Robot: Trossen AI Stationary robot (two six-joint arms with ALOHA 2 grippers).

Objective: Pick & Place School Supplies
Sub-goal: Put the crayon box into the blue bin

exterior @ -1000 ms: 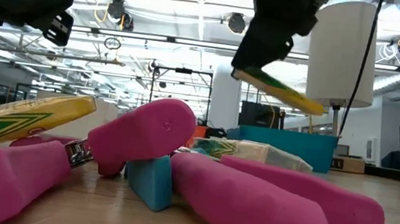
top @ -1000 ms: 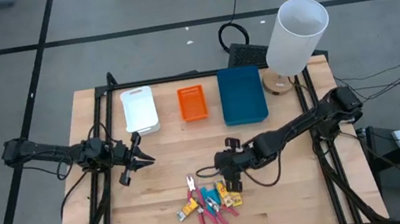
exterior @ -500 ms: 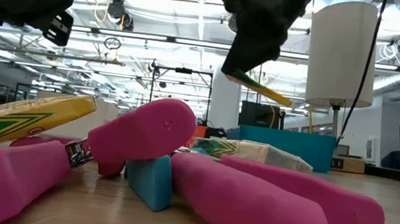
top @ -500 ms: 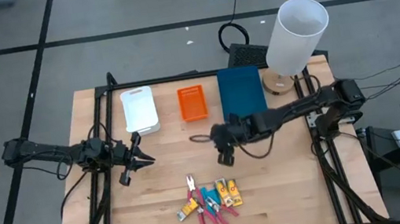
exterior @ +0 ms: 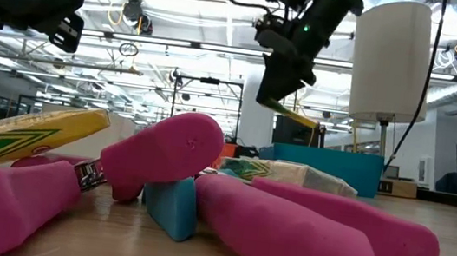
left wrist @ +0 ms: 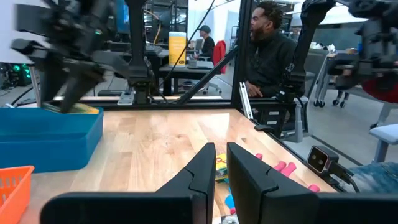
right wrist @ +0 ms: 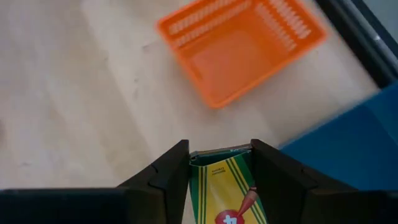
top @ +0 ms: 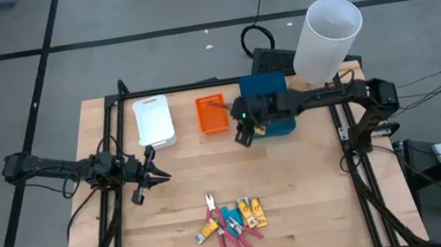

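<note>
My right pincer (top: pixel 242 132) grips a yellow packet (right wrist: pixel 225 186) with green stripes, clamped between both fingers, lifted off the desk (top: pixel 318 188). It hangs over the gap between the orange tray (top: pixel 211 113) and the blue tray (top: pixel 268 104), at the blue tray's near-left corner. White tray (top: pixel 153 119) sits left of the orange one, apart from it. A tall white cylinder (top: pixel 326 37) stands at the far right corner, behind my right arm.

My left pincer (top: pixel 157 177) is slightly open, holds nothing and waits above the desk's left side, well apart from everything.

Remaining supplies lie in one heap (top: pixel 231 220) near the front edge: pink-handled tools (exterior: pixel 286 227), a light-blue piece (exterior: pixel 173 206), more yellow packets (exterior: pixel 22 139). They overlap; I cannot count them or see which rests on which.

From the right wrist, only the packet's upper end shows; the rest is cut off by the picture's bottom edge. In the low view the heap blocks most of the desk behind it. Print on the packets unreadable.

Bare wood lies between heap and trays, and to both sides of the heap. Black frame rails (top: pixel 358 164) run along the left and right edges. A person (left wrist: pixel 270 53) sits beyond the desk in the left wrist view.
</note>
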